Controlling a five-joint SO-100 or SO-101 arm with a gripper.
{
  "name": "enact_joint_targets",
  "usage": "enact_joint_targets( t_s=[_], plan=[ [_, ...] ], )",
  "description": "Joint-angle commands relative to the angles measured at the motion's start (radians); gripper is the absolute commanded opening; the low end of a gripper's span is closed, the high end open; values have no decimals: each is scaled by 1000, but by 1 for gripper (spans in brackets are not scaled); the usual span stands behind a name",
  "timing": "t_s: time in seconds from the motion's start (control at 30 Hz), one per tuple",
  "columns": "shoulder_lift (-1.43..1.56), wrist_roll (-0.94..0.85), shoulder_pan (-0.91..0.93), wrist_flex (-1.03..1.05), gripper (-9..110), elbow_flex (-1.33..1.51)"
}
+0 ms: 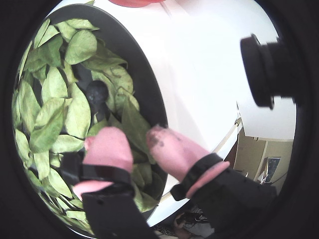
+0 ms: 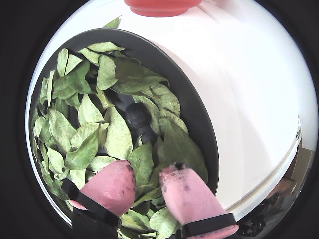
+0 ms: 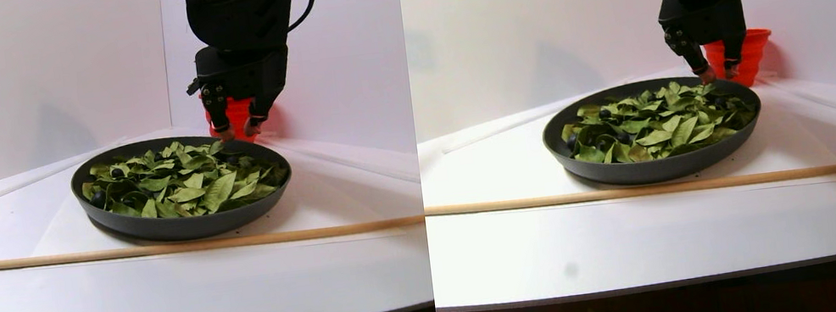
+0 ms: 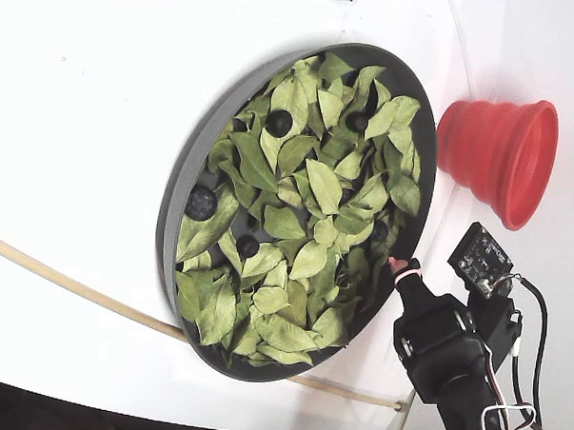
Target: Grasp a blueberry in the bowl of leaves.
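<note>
Pink silicone pads, two, capping the fingers of the tool [image 2: 147, 181]: parted, nothing between them but leaf, both pad tips low over the bowl's near edge in both wrist views. One pad [image 1: 107, 147] sits on the left of a wrist view, the other on the right, soiled dark at its tip.

Leaves [image 2: 117, 134]: green, oval, pointed, loosely heaped, filling the bowl [image 2: 197, 117], a wide shallow dark grey dish on the white surface [image 2: 249, 74]. The tool hangs over the rim side nearest the arm.

Blueberry [image 2: 137, 114]: dark, round, half nested among leaves, lying straight ahead of the tool's gap and a little beyond the pad tips, apart from both. Being round, it gives no long axis to align with. Judgement: the opening looks wide enough to straddle it, and the move needed is forward and down.

Other dark berries show farther across the bowl in the fixed view.

Red cup [image 4: 499, 158]: ribbed, beyond the bowl, well apart from the tool.
</note>
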Motion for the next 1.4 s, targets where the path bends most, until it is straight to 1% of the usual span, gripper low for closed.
enact_joint_targets(
  t_s=[0.0, 0.37, 0.67, 1.37],
  plan=[
    [106, -8, 28, 2, 9, -8],
    [98, -3, 28, -6, 10, -6],
    [44, 14, 29, -46, 14, -21],
    [-89, 64, 28, -69, 15, -129]
  ],
)
